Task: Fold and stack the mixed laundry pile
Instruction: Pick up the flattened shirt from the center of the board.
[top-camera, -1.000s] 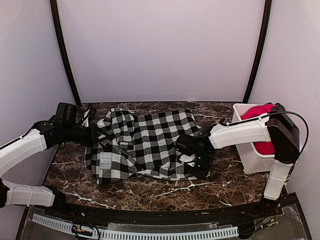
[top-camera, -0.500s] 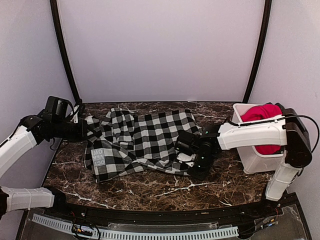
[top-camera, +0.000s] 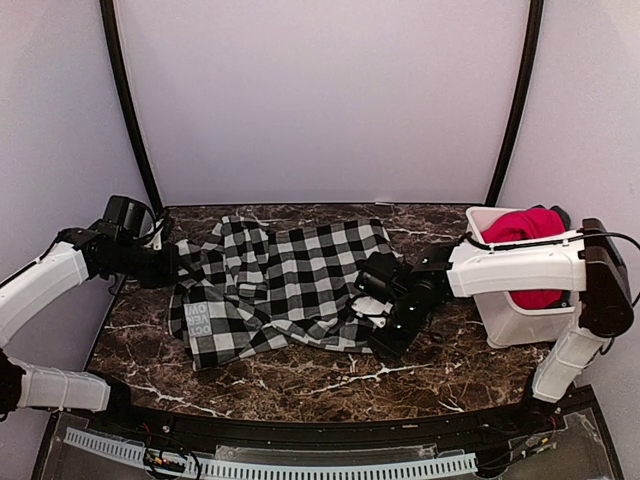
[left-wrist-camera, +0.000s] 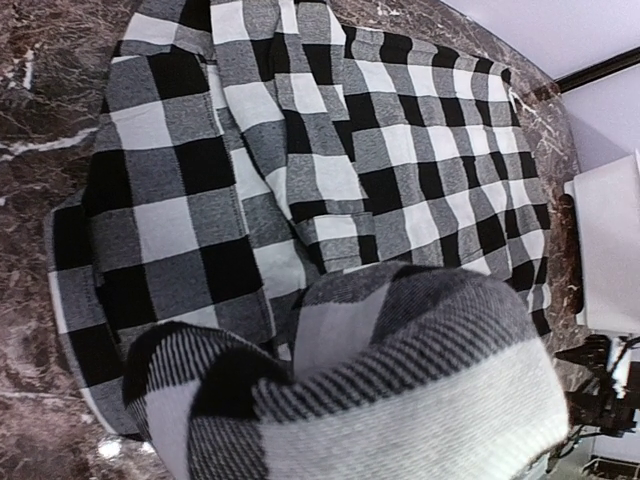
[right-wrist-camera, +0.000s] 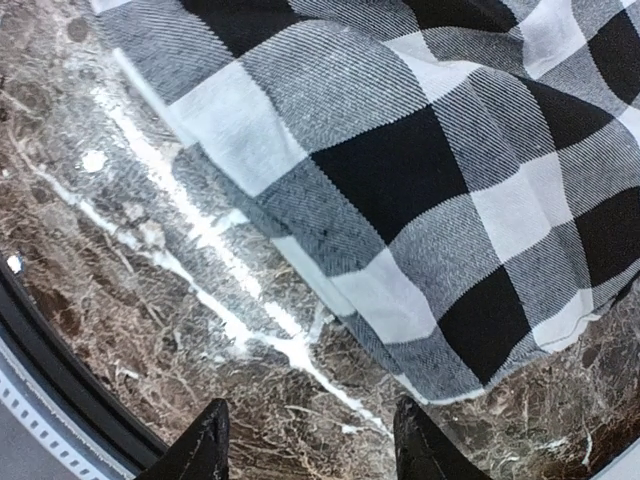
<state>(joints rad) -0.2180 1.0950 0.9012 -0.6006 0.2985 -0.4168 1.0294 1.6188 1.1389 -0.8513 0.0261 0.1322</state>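
On the dark marble desk (top-camera: 300, 378), the checked garment (top-camera: 290, 285) is lying spread out and rumpled, its patch of white lettering (top-camera: 201, 322) showing at the near left corner. The left claw (top-camera: 176, 264) is clamping the garment's left edge, with bunched cloth swelling over its fingers in the wrist view. The right claw (right-wrist-camera: 312, 448) is hovering just off the garment's near right hem, its fingers standing apart with only bare marble showing between them. The red garment (top-camera: 522, 226) is sitting heaped in the white bin (top-camera: 508, 325) at the desk's right side, apart from the checked one.
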